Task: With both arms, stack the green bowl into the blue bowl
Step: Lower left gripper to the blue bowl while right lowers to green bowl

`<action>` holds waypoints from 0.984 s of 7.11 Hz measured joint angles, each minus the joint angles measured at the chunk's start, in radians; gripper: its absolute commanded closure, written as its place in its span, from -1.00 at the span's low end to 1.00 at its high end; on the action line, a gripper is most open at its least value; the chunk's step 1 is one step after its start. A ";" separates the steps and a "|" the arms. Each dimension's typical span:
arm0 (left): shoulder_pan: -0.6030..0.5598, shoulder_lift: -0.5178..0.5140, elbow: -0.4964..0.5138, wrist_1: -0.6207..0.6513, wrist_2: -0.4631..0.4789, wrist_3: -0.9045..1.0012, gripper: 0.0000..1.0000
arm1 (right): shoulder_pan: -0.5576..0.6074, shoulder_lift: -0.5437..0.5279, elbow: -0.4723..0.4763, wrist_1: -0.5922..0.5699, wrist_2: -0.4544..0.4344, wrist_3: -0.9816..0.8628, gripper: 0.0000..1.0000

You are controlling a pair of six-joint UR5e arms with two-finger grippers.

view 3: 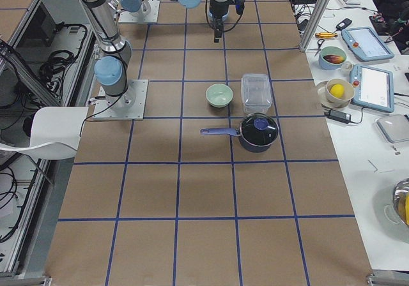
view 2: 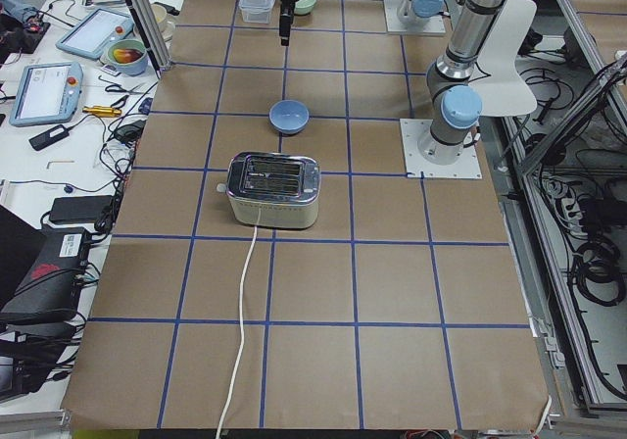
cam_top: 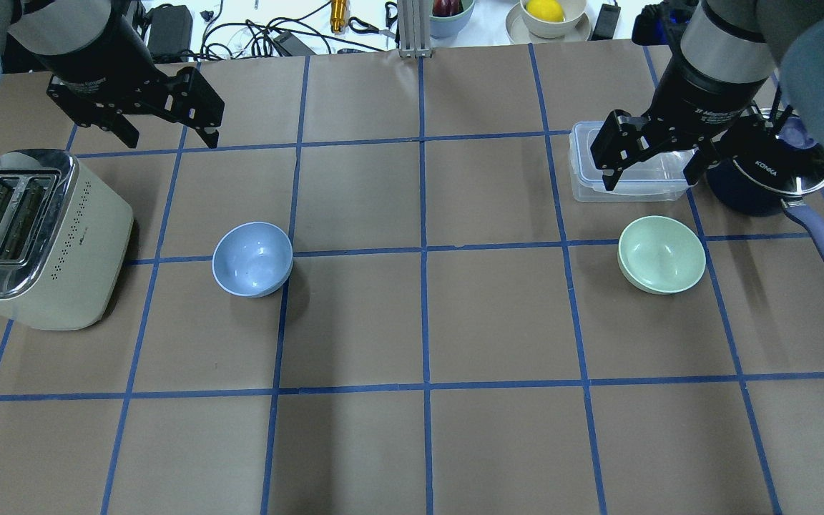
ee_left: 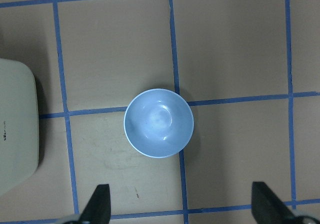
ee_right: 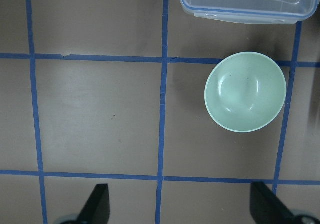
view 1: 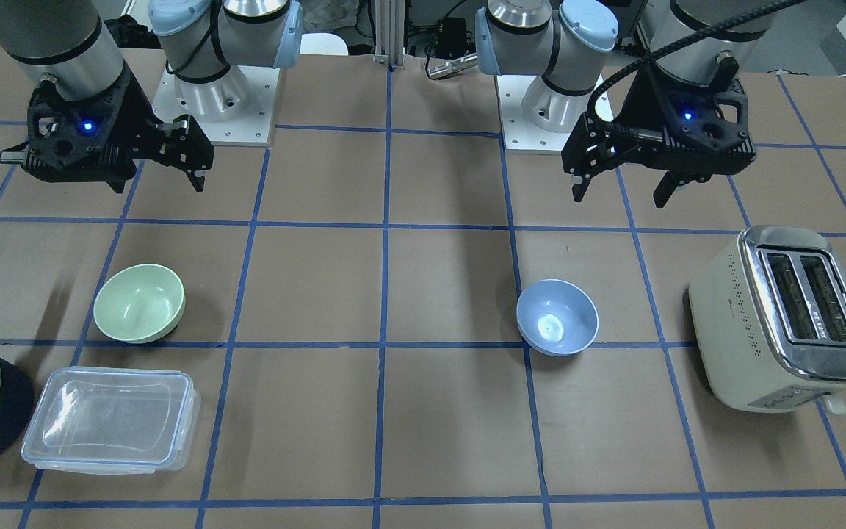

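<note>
mint-green bowl (cam_top: 661, 254), periwinkle-blue bowl (cam_top: 252, 258), brown counter (cam_top: 498, 322) with blue tape grid, cream-and-chrome toaster (cam_top: 33, 239), navy saucepan (cam_top: 769, 182)

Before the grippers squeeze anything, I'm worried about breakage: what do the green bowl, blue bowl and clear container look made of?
Green bowl: opaque, smooth, glossy inside with soft highlights; likely plastic or melamine, glazed ceramic not excluded. Blue bowl: same look, bright sheen at its bottom; probably the same. Clear container: transparent plastic, see-through walls, blue-edged rim.
</note>
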 measured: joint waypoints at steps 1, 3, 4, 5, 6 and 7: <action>-0.003 0.000 0.002 -0.003 0.001 0.001 -1.00 | 0.000 0.000 0.000 0.000 0.000 0.000 -1.00; -0.008 0.003 0.001 -0.005 0.005 0.004 -1.00 | 0.000 0.000 0.001 0.000 0.000 -0.001 -1.00; -0.008 0.003 -0.002 -0.003 0.005 0.004 -1.00 | 0.000 0.000 0.001 0.001 -0.001 -0.001 -1.00; -0.009 0.003 -0.005 0.000 0.004 0.004 -1.00 | 0.000 0.004 0.002 0.001 -0.004 0.000 -1.00; -0.009 0.005 -0.007 -0.001 0.005 0.004 -1.00 | -0.006 0.018 0.007 -0.002 -0.009 0.000 -1.00; -0.011 0.006 -0.016 -0.014 0.006 0.004 -1.00 | -0.033 0.035 0.014 -0.010 -0.024 -0.005 -1.00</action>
